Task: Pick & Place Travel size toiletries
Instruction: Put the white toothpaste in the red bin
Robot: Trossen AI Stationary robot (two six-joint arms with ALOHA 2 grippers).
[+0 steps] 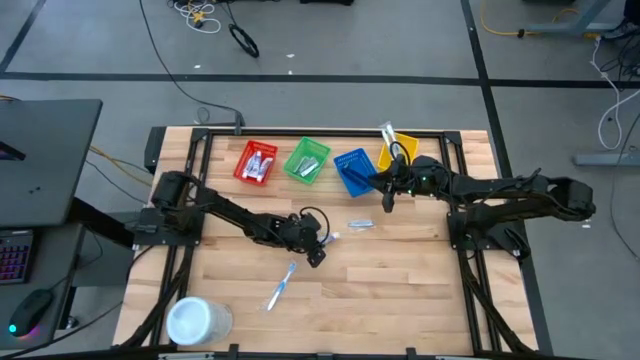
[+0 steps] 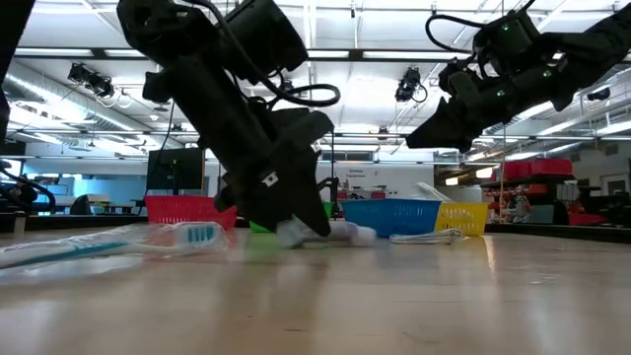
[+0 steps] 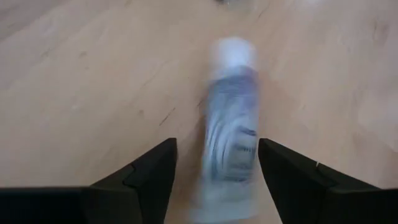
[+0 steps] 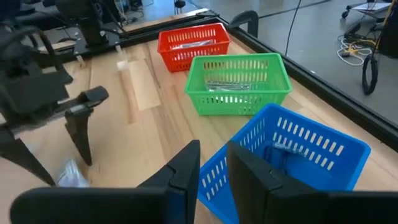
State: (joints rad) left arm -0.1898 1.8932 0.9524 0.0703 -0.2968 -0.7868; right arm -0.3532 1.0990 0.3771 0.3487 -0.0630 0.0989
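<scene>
A small white-and-blue tube [image 3: 231, 134] lies flat on the wooden table [image 1: 400, 280] near its middle; it also shows in the high view [image 1: 331, 237]. My left gripper [image 1: 318, 247] is low over it and open, one finger on each side of the tube with a sliver of table showing between. A blue-white toothbrush [image 1: 280, 288] lies nearer the front edge, and another small packet [image 1: 360, 225] lies to the right. My right gripper [image 1: 388, 192] hangs empty above the blue basket's [image 1: 353, 170] near corner, its fingers a narrow gap apart.
Red [image 1: 257, 163], green [image 1: 307, 163], blue and yellow [image 1: 397, 150] baskets stand in a row at the table's far edge, each holding items. A big white round tub [image 1: 195, 320] stands at the near left corner. Bare wood lies at the near right.
</scene>
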